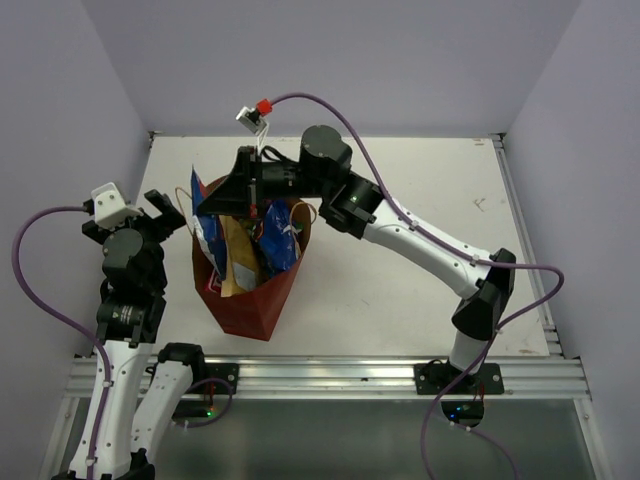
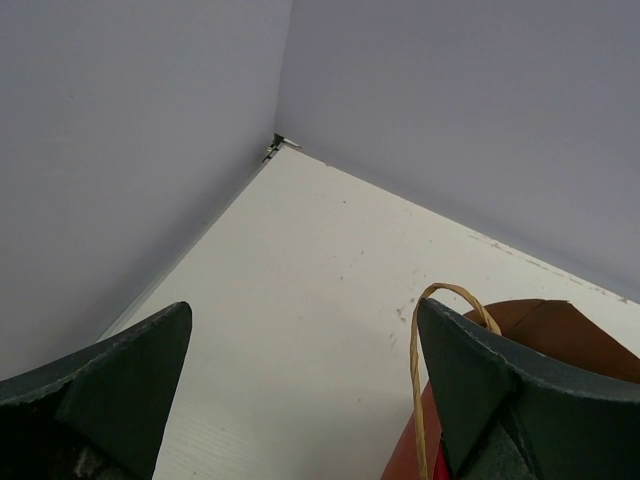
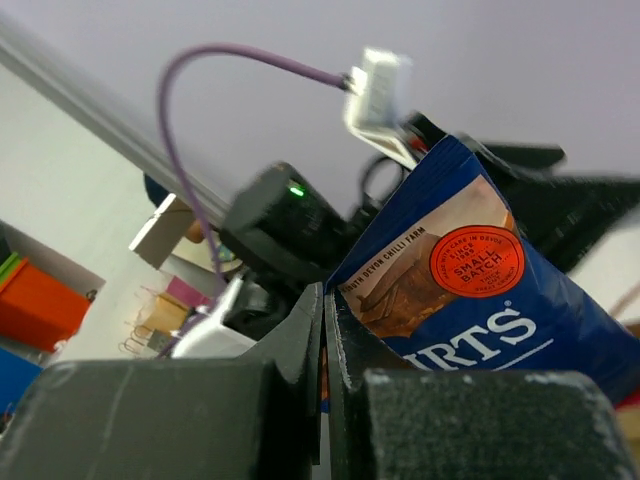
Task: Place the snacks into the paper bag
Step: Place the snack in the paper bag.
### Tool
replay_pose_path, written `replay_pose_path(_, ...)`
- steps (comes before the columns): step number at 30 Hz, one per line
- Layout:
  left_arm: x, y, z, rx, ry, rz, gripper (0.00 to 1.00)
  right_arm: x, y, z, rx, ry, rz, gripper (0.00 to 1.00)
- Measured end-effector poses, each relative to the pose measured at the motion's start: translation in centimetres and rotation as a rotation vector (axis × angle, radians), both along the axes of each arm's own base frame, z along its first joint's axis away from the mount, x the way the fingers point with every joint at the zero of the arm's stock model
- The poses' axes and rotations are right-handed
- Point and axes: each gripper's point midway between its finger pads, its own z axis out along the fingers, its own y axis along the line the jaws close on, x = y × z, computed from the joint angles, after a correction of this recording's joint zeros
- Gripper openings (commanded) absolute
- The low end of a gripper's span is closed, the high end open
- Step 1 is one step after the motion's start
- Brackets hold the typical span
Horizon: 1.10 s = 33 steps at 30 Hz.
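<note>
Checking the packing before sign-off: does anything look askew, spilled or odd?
The large blue-white crinkly packet juts over the left rim of the tall brown-and-red paper bag, not tucked in. Nothing lies spilled on the white table.

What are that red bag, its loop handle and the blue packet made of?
The bag looks like matte paper: stiff creased folds, red outside, brown inside. Its handle seems thin tan paper cord. The blue packet is probably glossy printed plastic film, judging by its slight sheen.
</note>
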Motion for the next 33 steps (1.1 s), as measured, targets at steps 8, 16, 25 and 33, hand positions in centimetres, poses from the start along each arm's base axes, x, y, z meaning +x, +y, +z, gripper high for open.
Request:
replay_pose_path(8,0.1,-0.2,0.0,0.0,0.0,-0.015,0.98,2.6,1.2,-9.0,-0.169,0.103,-0.113,0.0)
replay_pose_path(16,0.4,-0.9,-0.1,-0.001,0.003,-0.054,0.98,3.5,1.2,-10.2,-0.206,0.097,-0.165,0.0)
replay_pose_path(25,0.5,-1.3,-0.1,-0.002,0.004,-0.076,0.98,4.1,0.7,-9.8,-0.22,0.077,-0.216,0.0)
replay_pose_path(33,1.2,-2.6,-0.8,-0.011,0.042,-0.153,0.98,3.7,0.3,-11.4,-0.339,0.05,-0.288,0.0)
